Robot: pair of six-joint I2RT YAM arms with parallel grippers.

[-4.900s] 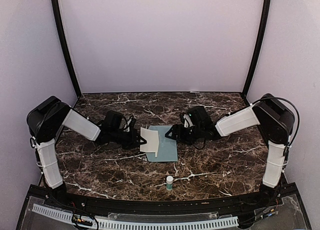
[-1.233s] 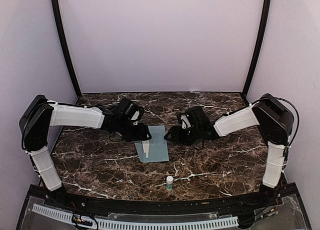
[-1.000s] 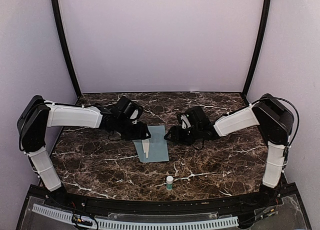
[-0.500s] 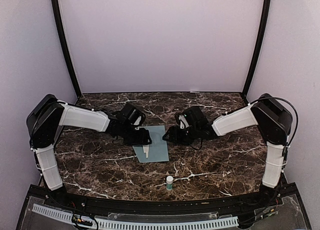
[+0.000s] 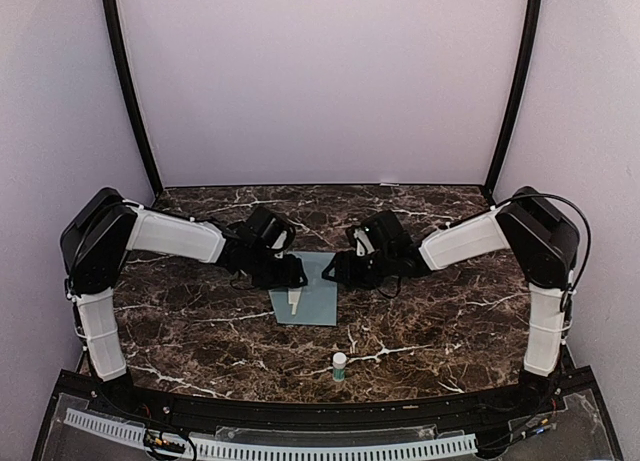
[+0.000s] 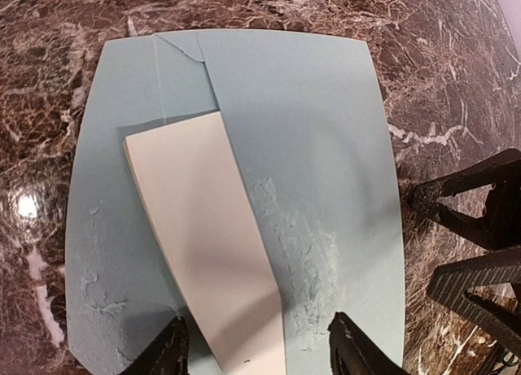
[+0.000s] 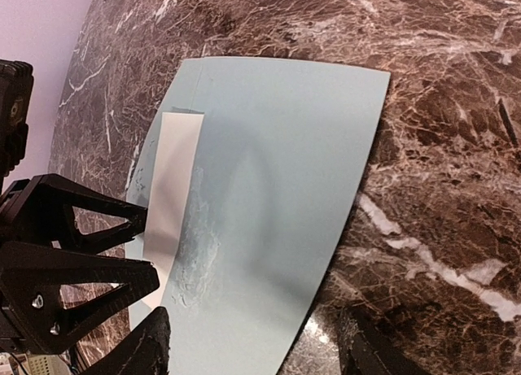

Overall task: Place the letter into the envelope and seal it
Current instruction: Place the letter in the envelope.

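The envelope (image 5: 318, 299) lies flat at the centre of the worktop (image 5: 200, 331), with the white letter (image 6: 203, 253) lying along it. The left fingers (image 6: 172, 352) are spread astride the letter. The right fingers (image 7: 148, 347) are spread over the envelope's edge. A glue stick (image 5: 339, 366) stands well apart at lower centre.

One camera sits high up at the near side and looks down on the whole dark brown marble table (image 5: 200, 331). The other two ride on the wrists, very close, looking down. Both see the flat pale teal-green paper envelope (image 6: 309, 147), from opposite sides. The left one also sees the right gripper (image 6: 421, 239). The right one sees the left gripper (image 7: 151, 249).
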